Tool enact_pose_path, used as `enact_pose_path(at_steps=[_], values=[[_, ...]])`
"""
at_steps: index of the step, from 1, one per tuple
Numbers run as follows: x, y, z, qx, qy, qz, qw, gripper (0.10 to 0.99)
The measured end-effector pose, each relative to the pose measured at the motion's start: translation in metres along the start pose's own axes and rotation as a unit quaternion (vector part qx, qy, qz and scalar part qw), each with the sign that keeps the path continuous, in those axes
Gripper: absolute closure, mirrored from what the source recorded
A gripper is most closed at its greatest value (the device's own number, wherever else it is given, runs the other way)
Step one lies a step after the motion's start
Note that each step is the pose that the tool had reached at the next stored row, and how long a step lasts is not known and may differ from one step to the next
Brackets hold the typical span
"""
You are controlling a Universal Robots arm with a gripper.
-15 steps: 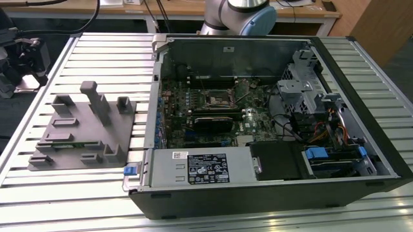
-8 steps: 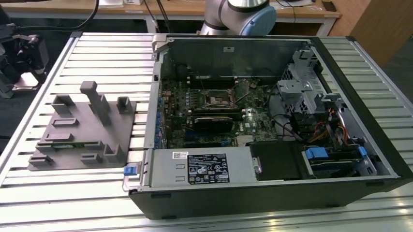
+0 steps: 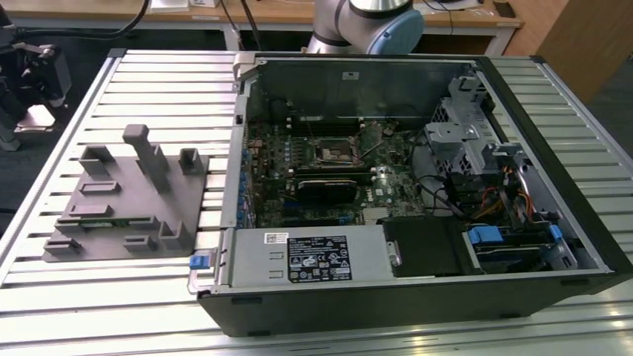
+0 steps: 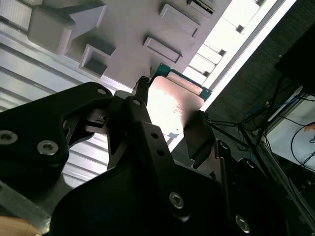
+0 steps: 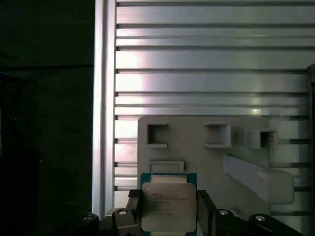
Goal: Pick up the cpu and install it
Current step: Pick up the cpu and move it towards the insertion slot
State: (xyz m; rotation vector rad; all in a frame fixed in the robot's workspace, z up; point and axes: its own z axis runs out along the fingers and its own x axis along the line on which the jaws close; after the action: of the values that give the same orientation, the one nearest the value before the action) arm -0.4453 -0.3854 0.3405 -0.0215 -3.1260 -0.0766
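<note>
Cpu (image 5: 166, 199), silvery top, green edge, clamped on two opposite sides by gripper (image 5: 168, 207), in the air, clear of grey tray (image 5: 197, 157). Pick-up step in hand, by judgement; install not yet done, would call for chip level and square to socket (image 3: 336, 150). Exterior view adds open computer case (image 3: 554, 222) holding socket, well apart from tray; wrist views give grip itself

Cpu (image 5: 168, 206): bottom edge cut off by frame in first wrist view, both sides covered by fingers (image 5: 134, 211). In second wrist view gripper (image 4: 172, 98) body hides its near half & glare washes out the top. Arm (image 3: 366, 22) cut off at the top edge of the exterior view. Bits on tray (image 3: 124, 200) too small to ID.
</note>
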Motion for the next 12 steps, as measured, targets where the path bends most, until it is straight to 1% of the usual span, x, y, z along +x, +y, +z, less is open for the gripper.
enact_pose_path(at_steps=[12], values=[[0.0004,0.0049,-0.0209,0.0,0.0,0.0,1.0,0.545]])
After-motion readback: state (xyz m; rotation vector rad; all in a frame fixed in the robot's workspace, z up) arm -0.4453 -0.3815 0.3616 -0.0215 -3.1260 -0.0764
